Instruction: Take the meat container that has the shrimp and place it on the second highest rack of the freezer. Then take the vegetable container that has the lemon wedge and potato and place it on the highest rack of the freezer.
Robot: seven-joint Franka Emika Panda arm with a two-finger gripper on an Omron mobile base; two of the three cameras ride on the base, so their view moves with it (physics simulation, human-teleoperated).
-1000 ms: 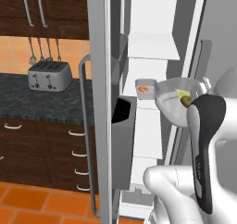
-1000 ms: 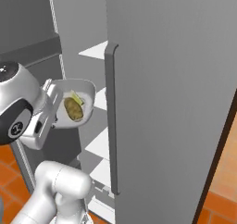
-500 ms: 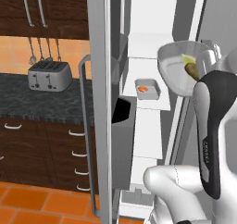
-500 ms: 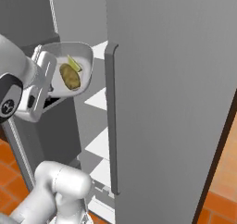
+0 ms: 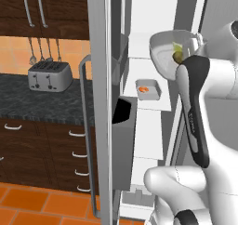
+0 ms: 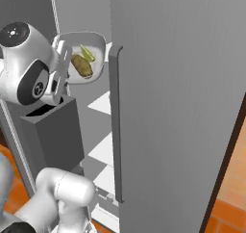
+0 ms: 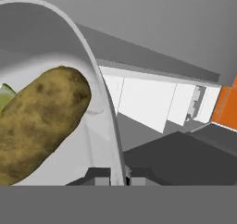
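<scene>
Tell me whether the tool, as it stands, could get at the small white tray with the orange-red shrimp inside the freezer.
Probably not now: the tool is shut on the white container holding the brown potato, though the shrimp tray sits unobstructed on its shelf.

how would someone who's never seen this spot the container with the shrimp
Look inside the open freezer, the tall grey appliance with white shelves. On a white shelf partway up sits a small shallow white container with an orange-red shrimp in it. The other white container, holding the potato and lemon wedge, is up in the fingers, not on a shelf.
</scene>
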